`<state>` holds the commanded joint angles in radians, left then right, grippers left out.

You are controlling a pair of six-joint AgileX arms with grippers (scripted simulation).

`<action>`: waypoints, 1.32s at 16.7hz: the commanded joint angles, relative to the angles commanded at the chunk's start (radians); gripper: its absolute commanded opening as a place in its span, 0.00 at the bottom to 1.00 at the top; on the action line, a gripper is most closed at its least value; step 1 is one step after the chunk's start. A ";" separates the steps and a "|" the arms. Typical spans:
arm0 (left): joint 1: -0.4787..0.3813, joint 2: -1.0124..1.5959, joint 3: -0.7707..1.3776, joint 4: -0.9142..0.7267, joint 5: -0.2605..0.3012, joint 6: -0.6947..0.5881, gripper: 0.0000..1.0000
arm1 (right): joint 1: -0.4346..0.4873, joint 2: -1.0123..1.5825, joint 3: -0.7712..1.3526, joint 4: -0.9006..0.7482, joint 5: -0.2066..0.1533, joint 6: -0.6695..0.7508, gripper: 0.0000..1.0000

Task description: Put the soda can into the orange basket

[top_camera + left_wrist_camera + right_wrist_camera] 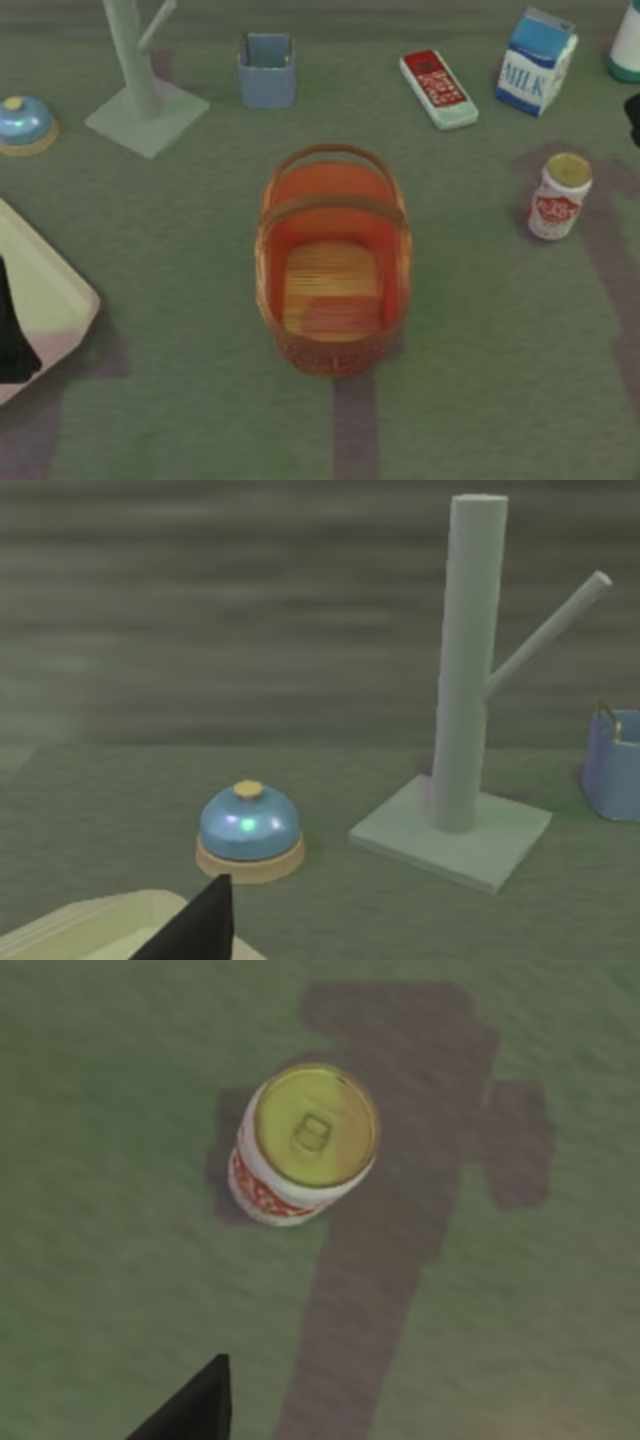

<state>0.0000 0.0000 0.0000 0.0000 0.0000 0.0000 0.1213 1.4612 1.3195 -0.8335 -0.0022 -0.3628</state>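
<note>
One small white cylindrical soda can (pixel 559 197) with a red logo stands upright at three o'clock from the oval orange woven basket (pixel 333 262), well apart. Right arm is nearer, looking down on it; finger spread: cannot tell.

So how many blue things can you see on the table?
3: a bell at the left edge, a square cup behind the orange basket, and a milk carton far right. More may hide outside the pictures.
</note>
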 joint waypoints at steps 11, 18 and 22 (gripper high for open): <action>0.000 0.000 0.000 0.000 0.000 0.000 1.00 | 0.060 0.844 0.735 -0.460 0.006 -0.193 1.00; 0.000 0.000 0.000 0.000 0.000 0.000 1.00 | 0.056 0.875 0.758 -0.478 0.007 -0.199 1.00; 0.000 0.000 0.000 0.000 0.000 0.000 1.00 | 0.061 0.884 0.699 -0.410 0.007 -0.201 1.00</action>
<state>0.0000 0.0000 0.0000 0.0000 0.0000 0.0000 0.1822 2.3449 2.0185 -1.2435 0.0047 -0.5641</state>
